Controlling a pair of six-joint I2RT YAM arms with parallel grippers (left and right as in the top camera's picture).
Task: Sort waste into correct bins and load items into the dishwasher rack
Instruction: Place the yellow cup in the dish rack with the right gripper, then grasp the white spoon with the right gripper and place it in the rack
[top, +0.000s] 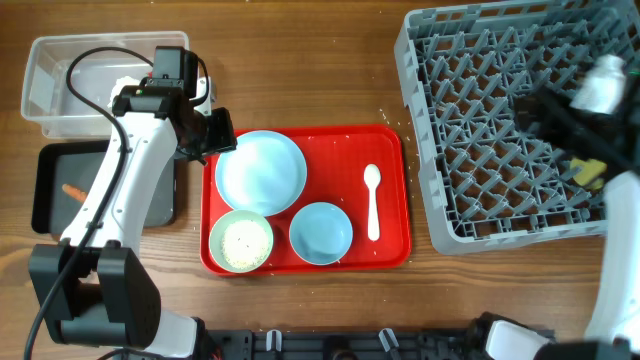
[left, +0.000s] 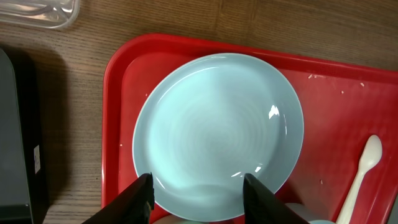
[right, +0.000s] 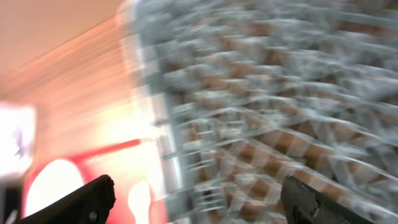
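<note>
The left arm (top: 128, 170) is hovering its jaws over the far left rim of the plate (left: 217, 134), which is lying flat in the far left part of the red tray (left: 115, 93). Those jaws are standing partly open with nothing between them. The right arm (top: 620, 230) is hanging above the rack (top: 480, 120), and its jaws are gaping wide and also empty, though that view is smeared. A yellow shape (top: 590, 172), probably the cup, is showing in the rack beside that arm.

The trouble is likely lying in the plate's low rim. It is sitting flush on the tray, so a finger coming down could skid on the glaze instead of getting under the lip. That would shove the plate into the bowl of rice (top: 241, 241) just beside it and scatter grains. A pinch on one edge would also be carrying a wide plate off-centre. It could swing or slip while crossing over the blue bowl (top: 321, 232) and the spoon (top: 373, 200) on the way to the rack.
</note>
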